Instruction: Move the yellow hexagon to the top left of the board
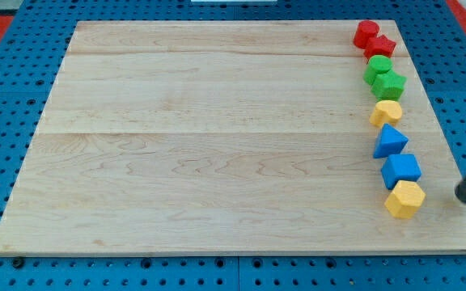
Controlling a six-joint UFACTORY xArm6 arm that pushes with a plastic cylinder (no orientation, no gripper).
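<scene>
The yellow hexagon (pixel 404 199) lies near the board's bottom right, at the lower end of a column of blocks. It touches the blue cube (pixel 400 170) just above it. My tip (pixel 462 196) is at the view's right edge, level with the yellow hexagon and a short way to its right, not touching it. The rod runs up and out of the view to the right.
The column along the board's right side holds, from the top: a red block (pixel 366 33), a red star (pixel 380 47), a green block (pixel 378 69), a green block (pixel 390 84), a yellow heart-like block (pixel 386 112), and a blue triangle (pixel 390 141). The wooden board (pixel 201 137) lies on blue pegboard.
</scene>
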